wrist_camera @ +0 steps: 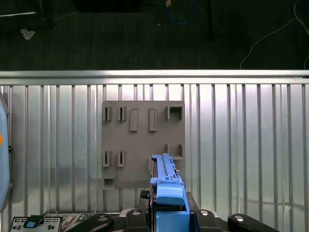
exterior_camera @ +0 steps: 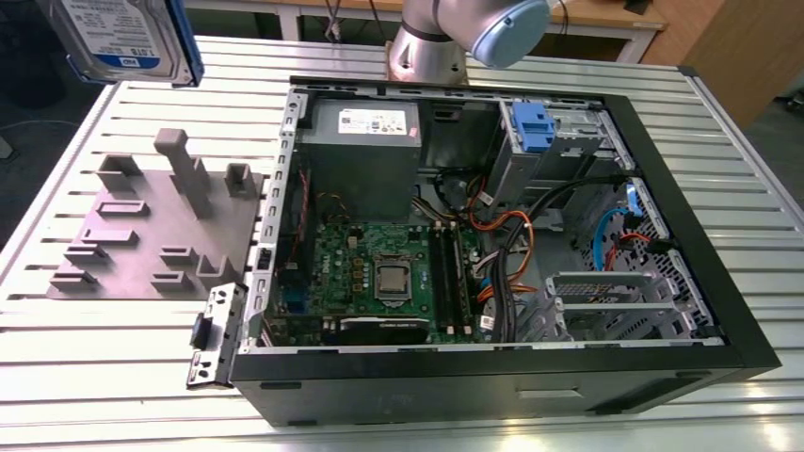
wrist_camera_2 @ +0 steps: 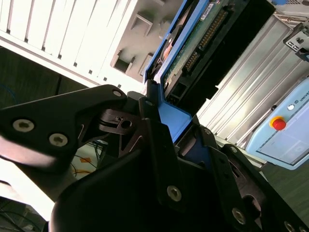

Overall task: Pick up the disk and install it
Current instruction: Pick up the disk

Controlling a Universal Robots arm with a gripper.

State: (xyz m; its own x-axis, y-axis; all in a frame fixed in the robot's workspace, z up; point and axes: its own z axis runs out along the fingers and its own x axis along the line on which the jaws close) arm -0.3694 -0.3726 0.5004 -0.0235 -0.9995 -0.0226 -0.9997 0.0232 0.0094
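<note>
The slatted tabletop [exterior_camera: 101, 377] carried the open computer case [exterior_camera: 503, 386] and, beside it, a grey fixture block [exterior_camera: 138, 235]. The disk [exterior_camera: 120, 38] hung in the air over this block, well apart from the case. The tool [wrist_camera_2: 176, 126] was clamped on its blue frame. In my judgement, a good carry needed a firm, level hold and enough height over the case wall.

Open black computer case [exterior_camera: 503, 381] on slatted metal surface [exterior_camera: 716, 132], grey power supply box [exterior_camera: 361, 155] and green motherboard [exterior_camera: 377, 268] inside; grey slotted fixture plate [exterior_camera: 138, 240] just beside the case
</note>
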